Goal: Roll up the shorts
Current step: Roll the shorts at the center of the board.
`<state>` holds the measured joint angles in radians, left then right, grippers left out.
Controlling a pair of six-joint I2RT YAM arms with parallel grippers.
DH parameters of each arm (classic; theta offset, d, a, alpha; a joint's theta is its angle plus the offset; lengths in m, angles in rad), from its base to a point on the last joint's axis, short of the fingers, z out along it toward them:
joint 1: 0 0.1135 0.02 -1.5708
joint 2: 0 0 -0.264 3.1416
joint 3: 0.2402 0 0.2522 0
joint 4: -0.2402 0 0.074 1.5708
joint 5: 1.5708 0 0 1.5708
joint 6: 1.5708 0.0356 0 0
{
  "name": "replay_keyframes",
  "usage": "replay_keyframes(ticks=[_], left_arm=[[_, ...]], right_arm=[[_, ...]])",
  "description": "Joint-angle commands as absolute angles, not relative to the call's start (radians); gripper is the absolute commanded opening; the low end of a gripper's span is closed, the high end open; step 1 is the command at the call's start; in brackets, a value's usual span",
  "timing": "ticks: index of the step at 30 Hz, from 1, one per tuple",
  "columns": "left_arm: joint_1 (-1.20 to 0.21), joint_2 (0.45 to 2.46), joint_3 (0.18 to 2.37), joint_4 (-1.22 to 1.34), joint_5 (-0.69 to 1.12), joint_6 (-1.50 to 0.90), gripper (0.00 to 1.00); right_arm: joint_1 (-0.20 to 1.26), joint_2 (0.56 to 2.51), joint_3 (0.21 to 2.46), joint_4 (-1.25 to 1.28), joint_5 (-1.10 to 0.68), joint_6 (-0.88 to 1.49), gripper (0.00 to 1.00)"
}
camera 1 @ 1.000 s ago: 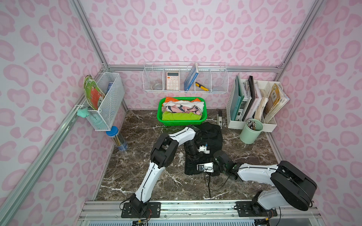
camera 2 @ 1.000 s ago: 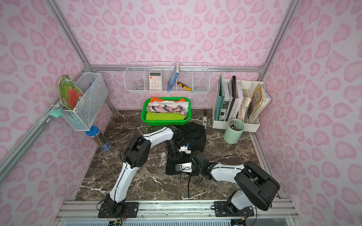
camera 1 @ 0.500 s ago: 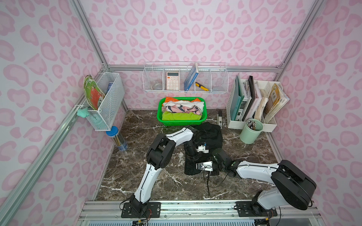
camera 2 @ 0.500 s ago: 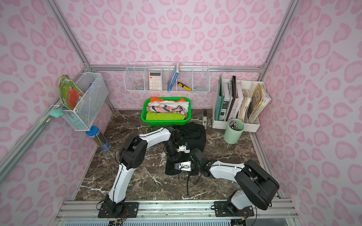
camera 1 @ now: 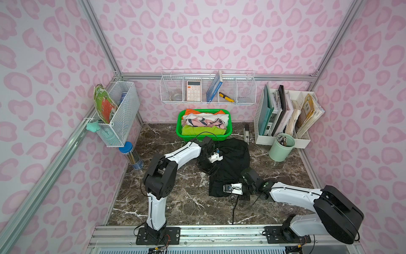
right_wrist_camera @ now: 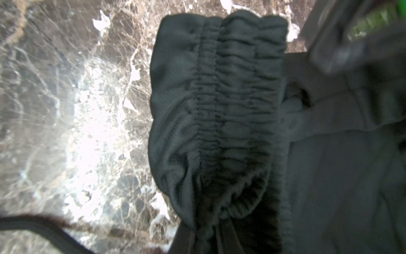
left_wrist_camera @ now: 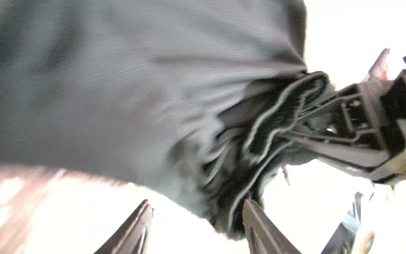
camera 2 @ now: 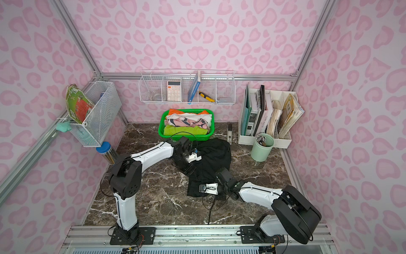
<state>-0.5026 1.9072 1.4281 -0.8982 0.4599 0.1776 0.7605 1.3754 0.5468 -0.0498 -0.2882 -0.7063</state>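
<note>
One green clothes basket (camera 1: 179, 125) sitting just beyond black shorts (camera 1: 235, 151); left fingers (left_wrist_camera: 136, 228) standing apart, right fingers (left_wrist_camera: 351, 154) clamping waistband (right_wrist_camera: 230, 110).

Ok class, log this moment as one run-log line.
stage: roll not yet done | black soft-fabric shorts: crumpled on dark marble tabletop | left gripper: jaws open beside cloth | right gripper: jaws shut on waistband

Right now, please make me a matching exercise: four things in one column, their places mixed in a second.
1. black fabric shorts
2. white flat calculator
3. mint-green round cup
4. green plastic basket

a. in the white wire shelf
b. in front of the white file holder
c. lying crumpled on the marble table
d. under the wire shelf, holding folded clothes

Pairs: 1-c; 2-a; 3-b; 4-d
</note>
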Motion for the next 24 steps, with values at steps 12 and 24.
replay_keyframes(ticks=[12, 24], left_arm=[[-0.595, 1.397, 1.098, -0.518, 0.005, 0.167, 0.69], [-0.841, 1.250, 0.840, -0.212, -0.034, 0.431, 0.69]], right_arm=[[0.603, 1.514, 0.759, -0.321, -0.620, -0.524, 0.00], [0.528, 1.742, 0.940, -0.509, -0.755, -0.453, 0.00]])
